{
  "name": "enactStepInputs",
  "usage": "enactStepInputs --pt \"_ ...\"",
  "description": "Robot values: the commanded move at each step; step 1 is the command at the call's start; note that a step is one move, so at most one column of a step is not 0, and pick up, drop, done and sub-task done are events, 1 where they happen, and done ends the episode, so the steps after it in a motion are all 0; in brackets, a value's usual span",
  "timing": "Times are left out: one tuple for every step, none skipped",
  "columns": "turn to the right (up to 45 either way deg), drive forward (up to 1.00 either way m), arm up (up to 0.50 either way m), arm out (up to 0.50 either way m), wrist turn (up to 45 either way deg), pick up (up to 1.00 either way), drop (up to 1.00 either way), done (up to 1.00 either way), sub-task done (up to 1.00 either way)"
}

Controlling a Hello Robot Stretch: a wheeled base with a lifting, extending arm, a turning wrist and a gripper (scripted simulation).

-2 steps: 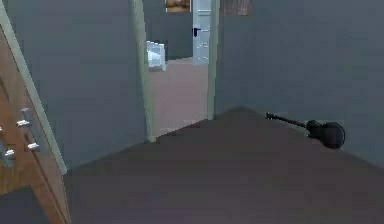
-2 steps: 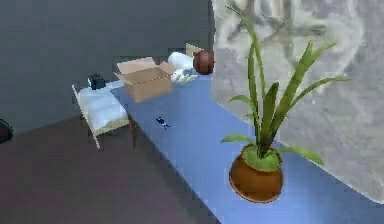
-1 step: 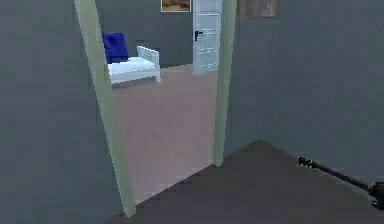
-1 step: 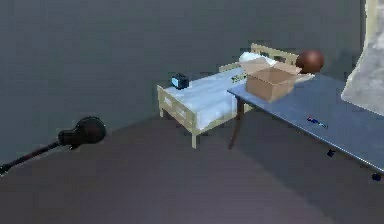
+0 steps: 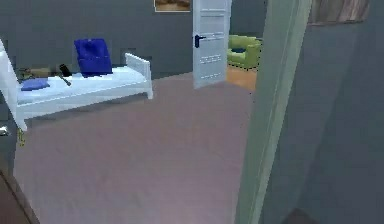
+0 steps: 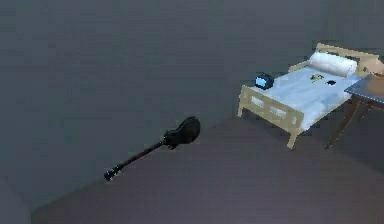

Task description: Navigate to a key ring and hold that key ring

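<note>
Forward view: mauve floor (image 5: 150, 150); white bed (image 5: 90, 90) at the left against a grey wall, bearing an upright blue cushion (image 5: 93, 55), a flat blue pillow (image 5: 35, 86) and a small dark item (image 5: 63, 75) too small to name. Beyond it are a white door (image 5: 211, 45) standing ajar, a green armchair (image 5: 244, 50) past the door, and a picture (image 5: 172, 5) on the wall. A pale door frame (image 5: 270, 120) is close at the right. Arm side view: a dark guitar (image 6: 165, 145) lies on the floor, body upper right, neck running lower left. A wooden bed (image 6: 290, 105) has a white pillow (image 6: 335, 65), a small dark box with a cyan face (image 6: 263, 81) at its foot, and a dark-and-yellow blob (image 6: 318, 80) on the mattress. A desk (image 6: 368, 90) sits at the right edge. Key ring: place, long axis and heading cannot be told; no blob is clear enough to name as one. Tool: whether spread or pressed together cannot be told.
</note>
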Motion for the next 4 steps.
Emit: enactStepInputs --pt "6.0 0.00 0.00 0.00 0.0 0.00 0.00 0.00 0.00" --pt "0.0 0.25 0.00 0.00 0.0 0.00 0.00 0.00 0.00" --pt "-42.0 0.00 0.00 0.00 0.0 0.00 0.00 0.00 0.00" --pt "0.0 0.45 0.00 0.00 0.0 0.00 0.00 0.00 0.00"
